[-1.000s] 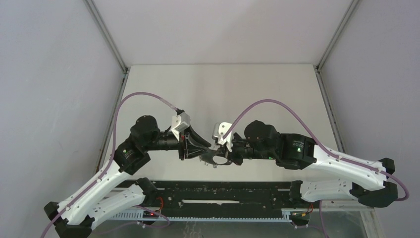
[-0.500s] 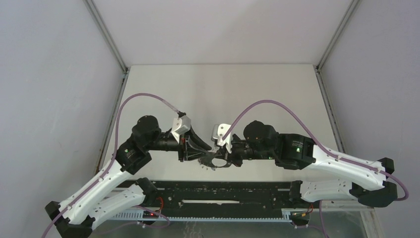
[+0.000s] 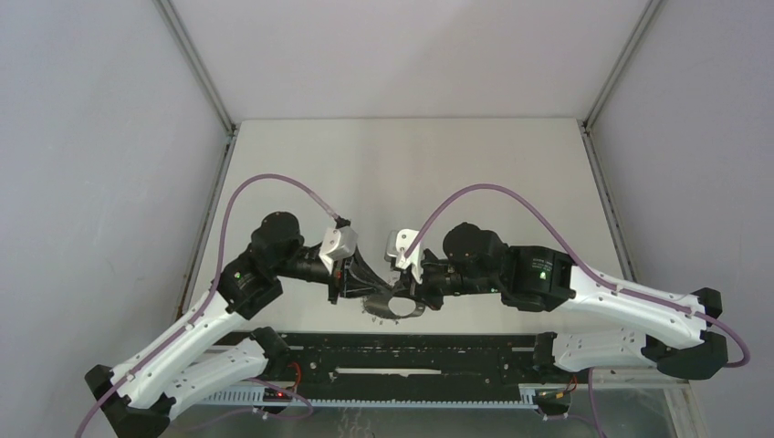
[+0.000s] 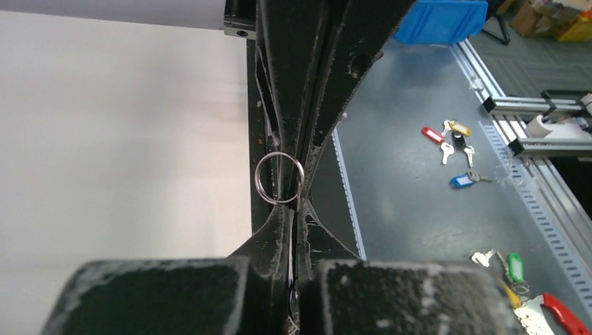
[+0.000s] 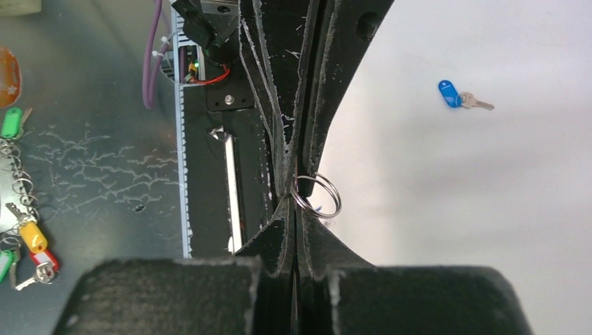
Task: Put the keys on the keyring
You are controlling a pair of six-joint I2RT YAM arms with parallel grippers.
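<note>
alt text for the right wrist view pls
The right end effector, shut, pinches a small metal ring over a white table. A blue-tagged key lies on the table beyond it; more tagged keys sit at far left.

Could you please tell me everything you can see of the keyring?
The keyring is a small, shiny silver wire ring, apparently a split ring, held up between the arms. The left hand and right hand, both shut, meet tip to tip and pinch one side of its rim, leaving the rest of the loop sticking out free. No key hangs on it yet.
</note>
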